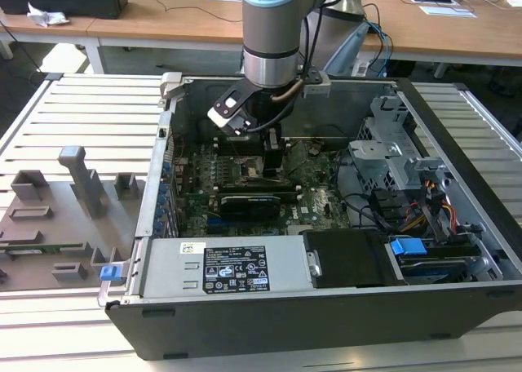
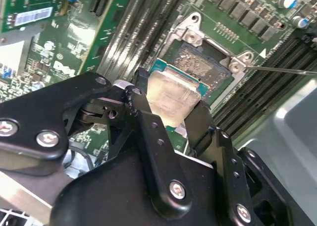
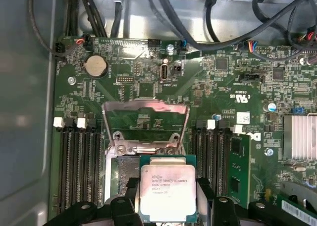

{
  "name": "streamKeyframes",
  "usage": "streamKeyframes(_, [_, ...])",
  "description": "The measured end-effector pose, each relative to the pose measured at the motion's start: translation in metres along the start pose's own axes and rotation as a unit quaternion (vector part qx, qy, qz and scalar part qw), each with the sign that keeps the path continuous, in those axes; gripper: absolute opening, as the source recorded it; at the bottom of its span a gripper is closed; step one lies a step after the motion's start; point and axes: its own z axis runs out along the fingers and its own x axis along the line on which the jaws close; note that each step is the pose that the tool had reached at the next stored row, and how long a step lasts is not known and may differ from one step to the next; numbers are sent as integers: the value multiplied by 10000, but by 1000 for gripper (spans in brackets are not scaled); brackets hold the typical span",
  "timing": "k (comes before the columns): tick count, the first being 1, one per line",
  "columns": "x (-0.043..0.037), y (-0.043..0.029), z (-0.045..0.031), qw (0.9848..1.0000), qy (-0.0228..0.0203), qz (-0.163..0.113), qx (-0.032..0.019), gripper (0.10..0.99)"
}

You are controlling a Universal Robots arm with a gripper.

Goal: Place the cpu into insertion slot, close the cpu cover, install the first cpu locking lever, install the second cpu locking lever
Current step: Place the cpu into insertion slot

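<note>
Two opp. edges of cpu (image 3: 167, 194) are clamped by hand (image 2: 169, 104) near slot (image 2: 200, 62) (light, stiff; underside prob. fragile).

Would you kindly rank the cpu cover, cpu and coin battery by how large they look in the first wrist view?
1. cpu cover and cpu: nearly alike, and the cpu is closer to the camera, so unranked.
2. coin battery: clearly smallest.
</note>
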Motion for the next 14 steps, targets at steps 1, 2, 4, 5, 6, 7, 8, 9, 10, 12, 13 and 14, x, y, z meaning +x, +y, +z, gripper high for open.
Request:
streamKeyframes(1, [7, -9, 3, 10000, 3, 0, -1, 541])
streamKeyframes(2, [12, -21, 8, 10000, 7, 0, -1, 541])
streamKeyframes(4, [19, -44, 29, 10000, 11, 1, -1, 541])
streamKeyframes(5, [23, -52, 47, 10000, 11, 1, -1, 541])
streamKeyframes(6, [27, -58, 60, 10000, 11, 1, -1, 541])
streamKeyframes(7, [30, -60, 68, 10000, 11, 1, -1, 541])
streamKeyframes(8, [40, -61, 79, 10000, 13, 1, 0, 541])
streamKeyframes(9, [58, -62, 89, 10000, 19, 1, 0, 541])
streamKeyframes(10, [73, -61, 98, 10000, 23, 1, -1, 541])
streamKeyframes(12, [85, -63, 117, 10000, 25, 2, -1, 541])
streamKeyframes(13, [89, -63, 123, 10000, 25, 2, -1, 541])
streamKeyframes(14, [94, -63, 131, 10000, 26, 2, -1, 541])
